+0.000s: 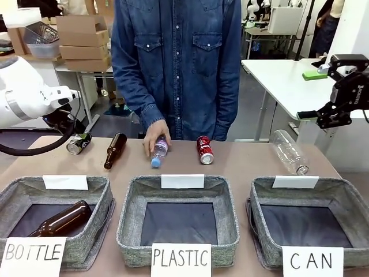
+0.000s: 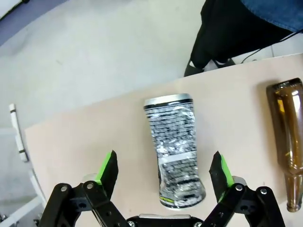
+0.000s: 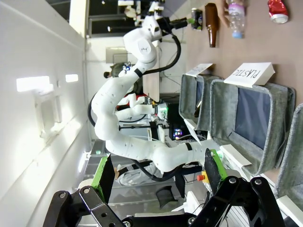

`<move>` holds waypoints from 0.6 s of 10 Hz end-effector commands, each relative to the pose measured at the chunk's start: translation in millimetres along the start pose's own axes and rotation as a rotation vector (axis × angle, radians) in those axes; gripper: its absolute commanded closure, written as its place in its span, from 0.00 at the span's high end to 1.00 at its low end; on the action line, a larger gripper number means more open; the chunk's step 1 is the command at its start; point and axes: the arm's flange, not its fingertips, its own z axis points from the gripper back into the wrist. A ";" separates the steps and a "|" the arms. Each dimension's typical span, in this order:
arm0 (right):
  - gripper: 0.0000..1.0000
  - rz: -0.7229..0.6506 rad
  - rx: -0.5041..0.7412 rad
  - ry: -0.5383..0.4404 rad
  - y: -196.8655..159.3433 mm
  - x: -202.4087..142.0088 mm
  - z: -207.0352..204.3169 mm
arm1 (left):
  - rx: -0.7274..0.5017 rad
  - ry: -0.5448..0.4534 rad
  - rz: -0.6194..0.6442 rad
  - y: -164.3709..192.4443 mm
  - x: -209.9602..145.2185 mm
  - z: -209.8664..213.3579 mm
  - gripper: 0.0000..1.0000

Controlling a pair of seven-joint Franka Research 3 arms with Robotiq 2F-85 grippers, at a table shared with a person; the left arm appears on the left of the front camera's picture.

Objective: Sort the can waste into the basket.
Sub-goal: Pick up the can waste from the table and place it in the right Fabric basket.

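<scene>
A dented black and silver can (image 2: pixel 174 151) lies on the table between the fingers of my open left gripper (image 2: pixel 164 171), which touch nothing; the same can (image 1: pixel 78 143) lies at the far left under my left arm. A red can (image 1: pixel 204 150) with white lettering lies near the table's far middle, beside the person's hand. At the front right stands the grey basket (image 1: pixel 340 189) signed "CAN", with nothing in it. My right gripper (image 1: pixel 314 115) hangs open in the air above the table's right end, holding nothing, and its green-padded fingers (image 3: pixel 104 172) stand wide apart.
The person's hand (image 1: pixel 154 131) rests on a small plastic bottle (image 1: pixel 159 151). A brown bottle (image 1: pixel 115 150) lies beside the black can, and a clear plastic bottle (image 1: pixel 288 151) lies far right. The "PLASTIC" basket (image 1: pixel 179 187) stands in the middle; the "BOTTLE" basket (image 1: pixel 23 187) holds a brown bottle.
</scene>
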 end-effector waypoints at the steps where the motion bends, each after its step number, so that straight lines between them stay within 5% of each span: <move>1: 1.00 0.023 0.023 -0.003 0.8 2.6 -1.4 | 0.001 0.030 0.009 6.7 12.5 -12.7 1.00; 5: 1.00 0.023 0.023 -0.003 0.8 2.6 -1.4 | -0.016 0.056 0.020 7.0 13.2 -25.6 1.00; 6: 1.00 0.023 0.023 -0.003 0.8 2.6 -1.4 | 0.004 0.064 0.009 7.1 13.9 -25.5 0.40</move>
